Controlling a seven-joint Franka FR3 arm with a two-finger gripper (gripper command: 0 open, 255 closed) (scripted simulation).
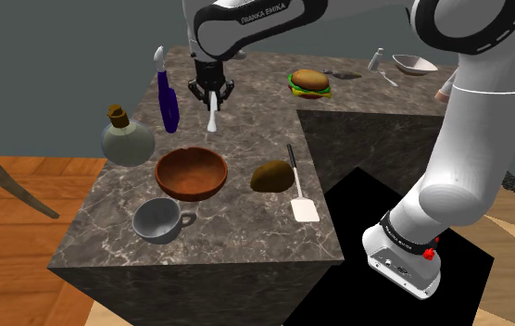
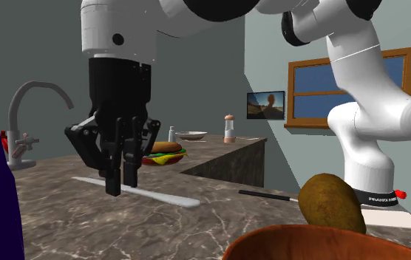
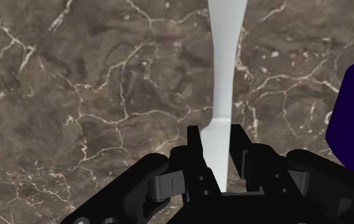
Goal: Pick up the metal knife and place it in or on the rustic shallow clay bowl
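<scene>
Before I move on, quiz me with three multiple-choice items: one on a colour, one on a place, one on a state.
1. The knife looks: A white, B red, C black.
2. The knife is: A on the counter beneath the gripper, B in the bowl, C held in mid-air.
3. The bowl is: A empty, B full, C upside down.

Answers:
1. A, it is drawn plain white.
2. A, the second exterior view shows it flat on the marble.
3. A, its bare brown inside shows.
</scene>
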